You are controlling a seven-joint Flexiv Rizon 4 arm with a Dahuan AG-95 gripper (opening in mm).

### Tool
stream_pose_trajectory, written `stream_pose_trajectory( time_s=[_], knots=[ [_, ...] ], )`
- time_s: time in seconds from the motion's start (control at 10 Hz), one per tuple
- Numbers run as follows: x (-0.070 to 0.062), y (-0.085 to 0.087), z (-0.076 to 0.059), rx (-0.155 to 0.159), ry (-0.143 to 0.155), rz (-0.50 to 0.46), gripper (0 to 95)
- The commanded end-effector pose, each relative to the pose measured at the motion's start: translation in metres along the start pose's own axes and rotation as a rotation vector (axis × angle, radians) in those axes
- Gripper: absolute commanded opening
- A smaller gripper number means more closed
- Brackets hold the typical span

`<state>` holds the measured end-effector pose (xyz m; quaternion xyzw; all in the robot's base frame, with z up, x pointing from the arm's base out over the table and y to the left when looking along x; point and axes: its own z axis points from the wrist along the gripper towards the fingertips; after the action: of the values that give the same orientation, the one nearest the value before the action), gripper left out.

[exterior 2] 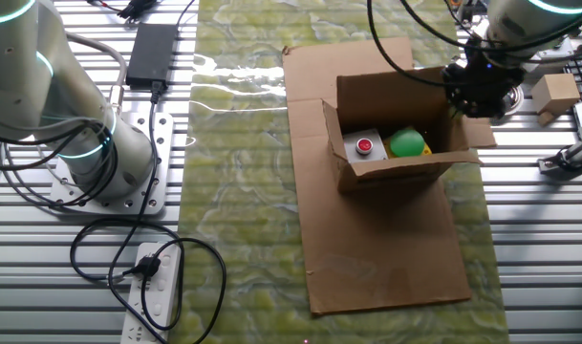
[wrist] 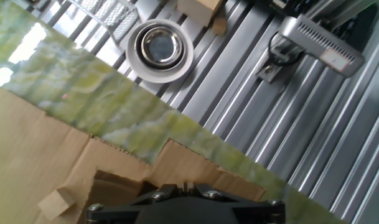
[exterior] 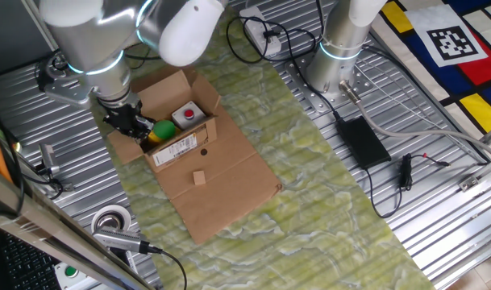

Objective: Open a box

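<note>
The box (exterior: 183, 138) is a small brown carton standing on a flat cardboard sheet (exterior: 229, 189), with its top flaps spread outward. A white barcode label (exterior: 174, 150) is on its front side. Inside lie a green ball (exterior: 163, 130) and a grey unit with a red button (exterior: 187, 114). My gripper (exterior: 136, 126) is at the box's left wall, over the folded-out flap, fingers close together. In the other fixed view the gripper (exterior 2: 480, 96) is at the right wall of the box (exterior 2: 396, 164). In the hand view the gripper (wrist: 184, 185) looks shut, with cardboard just beyond it.
A white bowl with metal cups in it lies on the grooved metal table to the front left, also in the hand view (wrist: 159, 48). A second arm's base (exterior: 334, 56), a power brick (exterior: 362, 141), cables and a power strip (exterior 2: 152, 287) stand around the green mat. A small cardboard block (exterior: 199, 178) lies on the sheet.
</note>
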<state>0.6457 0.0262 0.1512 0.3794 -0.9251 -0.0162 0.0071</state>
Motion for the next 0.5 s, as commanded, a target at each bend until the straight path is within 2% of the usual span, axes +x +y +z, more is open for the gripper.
stream_pose_trajectory(
  time_s=[0.1,0.3,0.5],
  knots=[
    [-0.002,0.001,-0.013,-0.045,0.082,0.075,0.0],
    [0.005,0.007,-0.028,-0.076,0.116,0.084,0.0],
    [0.021,0.014,-0.033,-0.083,0.111,0.114,0.0]
  ],
)
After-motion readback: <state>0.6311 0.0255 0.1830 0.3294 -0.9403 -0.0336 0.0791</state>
